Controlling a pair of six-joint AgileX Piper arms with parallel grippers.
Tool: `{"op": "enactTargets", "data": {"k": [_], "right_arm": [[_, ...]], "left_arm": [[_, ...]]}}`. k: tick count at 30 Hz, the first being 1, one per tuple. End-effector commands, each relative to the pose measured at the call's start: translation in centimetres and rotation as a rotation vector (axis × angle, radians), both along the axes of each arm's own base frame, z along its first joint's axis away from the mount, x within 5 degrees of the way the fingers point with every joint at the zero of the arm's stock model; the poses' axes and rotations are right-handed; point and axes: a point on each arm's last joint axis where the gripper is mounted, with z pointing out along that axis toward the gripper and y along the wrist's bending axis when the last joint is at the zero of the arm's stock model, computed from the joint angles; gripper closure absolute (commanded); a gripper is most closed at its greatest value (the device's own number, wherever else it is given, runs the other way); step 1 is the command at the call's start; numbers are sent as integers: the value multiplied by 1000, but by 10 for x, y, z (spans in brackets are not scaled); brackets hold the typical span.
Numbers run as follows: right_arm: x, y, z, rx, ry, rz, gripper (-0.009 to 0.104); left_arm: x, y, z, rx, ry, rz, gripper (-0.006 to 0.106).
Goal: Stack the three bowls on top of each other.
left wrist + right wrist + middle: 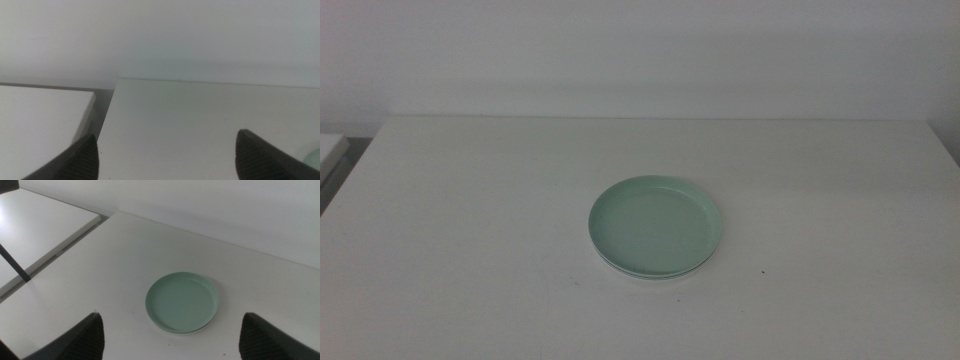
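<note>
We've got a plain white worktop [470, 250] filling most of the middle view, with a bare off-white wall [640, 50] behind it at 12 o'clock. A second white surface [330, 150] sits just beside it at 9 o'clock, with a dark gap between them. Lighting's soft and dim, with faint shadow along the wall's base.

Bowl stack [657, 226] on table [470, 250], near centre, slightly right; second table [40, 225] beside.

Table: a white table [470, 250] is carrying one stack of bowls.
Stack: a mint green bowl [655, 225] is sitting topmost, a pale rim [650, 274] showing beneath.
</note>
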Motion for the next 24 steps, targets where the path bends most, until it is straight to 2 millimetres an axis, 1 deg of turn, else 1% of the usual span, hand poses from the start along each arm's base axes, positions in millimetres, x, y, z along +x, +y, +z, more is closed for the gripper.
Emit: {"op": "enactTargets", "data": {"k": [1,4,7,8,10,13,16,18,19,22,24], "right_arm": [[3,-1,-1,-7,-26,-16,2],[12,-6,-3,-36,-104,-85,2],[29,-9,-6,-28,-257,-174,2],[35,-10,-11,-30,-304,-200,2],[44,-12,-26,-32,-326,-238,2],[47,-22,-59,-71,-255,-312,2],[34,-40,-91,-97,-218,-427,2],[21,-50,-113,-110,-228,-507,2],[14,-54,-120,-115,-262,-541,2],[-5,-58,-152,-152,-341,-581,2],[-17,-58,-172,-146,-371,-586,2]], "left_arm": [[-1,0,1,-6,-15,-2,7],[-1,0,1,-6,-15,-2,7],[-1,0,0,-6,-9,-1,7],[-1,0,-1,-7,-5,-1,7],[0,-2,-5,-31,7,-6,7],[-7,-7,-12,-112,-2,-25,7],[-23,-17,-28,-194,-32,-73,7],[-36,-20,-39,-158,-84,-100,7],[-44,-20,-45,-132,-121,-115,7],[-68,-21,-64,-98,-258,-151,7],[-83,-20,-84,-99,-303,-153,7]]}}
